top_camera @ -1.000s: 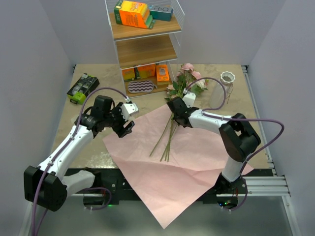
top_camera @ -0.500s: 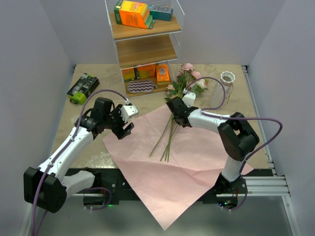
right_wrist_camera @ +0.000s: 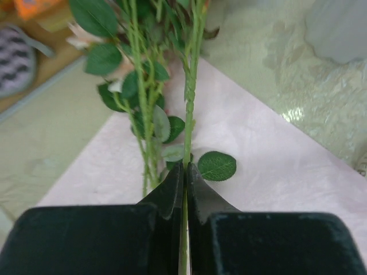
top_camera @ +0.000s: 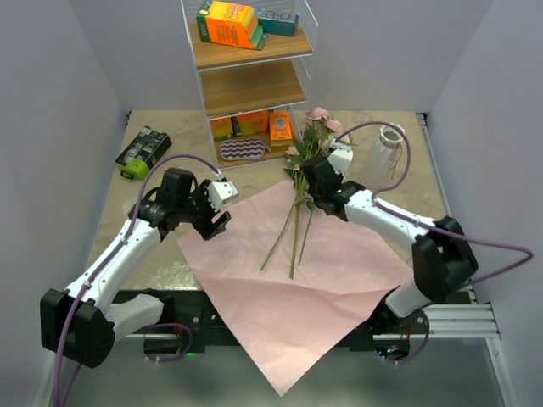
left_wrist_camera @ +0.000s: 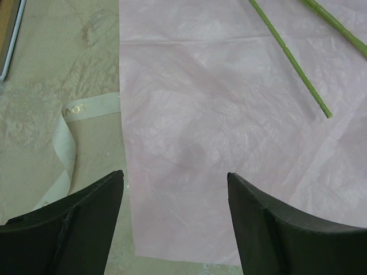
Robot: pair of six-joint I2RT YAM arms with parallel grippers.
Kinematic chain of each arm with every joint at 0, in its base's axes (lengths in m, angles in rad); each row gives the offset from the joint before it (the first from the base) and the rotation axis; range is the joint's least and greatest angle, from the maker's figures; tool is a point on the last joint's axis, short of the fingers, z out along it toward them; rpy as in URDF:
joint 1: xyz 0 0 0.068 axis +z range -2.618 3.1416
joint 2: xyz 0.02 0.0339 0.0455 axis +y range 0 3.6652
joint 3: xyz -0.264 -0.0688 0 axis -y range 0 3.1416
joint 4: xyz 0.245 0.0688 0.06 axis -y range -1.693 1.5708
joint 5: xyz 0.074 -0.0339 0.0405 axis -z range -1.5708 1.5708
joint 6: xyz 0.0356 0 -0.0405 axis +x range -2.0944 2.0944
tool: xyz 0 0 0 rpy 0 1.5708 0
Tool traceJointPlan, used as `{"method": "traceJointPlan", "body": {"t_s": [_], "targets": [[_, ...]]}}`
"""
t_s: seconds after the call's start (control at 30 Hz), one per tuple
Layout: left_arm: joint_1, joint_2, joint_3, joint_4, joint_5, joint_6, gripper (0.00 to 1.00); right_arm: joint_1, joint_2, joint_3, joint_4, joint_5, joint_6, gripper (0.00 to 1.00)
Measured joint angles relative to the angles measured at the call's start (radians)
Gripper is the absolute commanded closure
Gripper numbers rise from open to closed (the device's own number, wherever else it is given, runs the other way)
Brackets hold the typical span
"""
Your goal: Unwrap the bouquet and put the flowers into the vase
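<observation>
One large pink paper sheet, spread near the middle. One strip of cream ribbon, just beside the sheet. One bunch of long green-stemmed roses toward the far right: three cut stem ends countable on the sheet, blooms too crowded for a sure tally. One tall white ribbed vase, far right. One three-tier wood-and-wire shelf, far middle. Two cartons on its top tier: one orange box, one teal-and-white box. Three small orange-yellow boxes on the lowest tier, plus one striped oval pouch. One black-and-green pack, far left. Two white robot arms, the second on the right.
</observation>
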State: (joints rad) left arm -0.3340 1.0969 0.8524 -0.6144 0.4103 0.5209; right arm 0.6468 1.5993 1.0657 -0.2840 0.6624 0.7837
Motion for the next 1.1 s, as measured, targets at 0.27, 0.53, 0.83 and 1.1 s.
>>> {"method": "traceJointPlan", "body": {"t_s": [0.27,0.53,0.83,1.1], "targets": [[0.000,0.000,0.000,0.000,0.001,-0.001,0.23,0.000,-0.327,0.021,0.031,0.039,-0.121,1.00],[0.000,0.001,0.000,0.002,0.001,-0.001,0.23,0.001,-0.437,0.168,0.089,0.060,-0.304,1.00],[0.000,0.001,0.000,0.006,0.002,-0.001,0.23,0.001,-0.209,0.166,-0.036,0.009,-0.239,0.46],[0.000,0.000,0.000,0.002,0.001,0.011,0.23,-0.006,0.093,0.164,-0.204,-0.012,-0.109,0.38]]}}
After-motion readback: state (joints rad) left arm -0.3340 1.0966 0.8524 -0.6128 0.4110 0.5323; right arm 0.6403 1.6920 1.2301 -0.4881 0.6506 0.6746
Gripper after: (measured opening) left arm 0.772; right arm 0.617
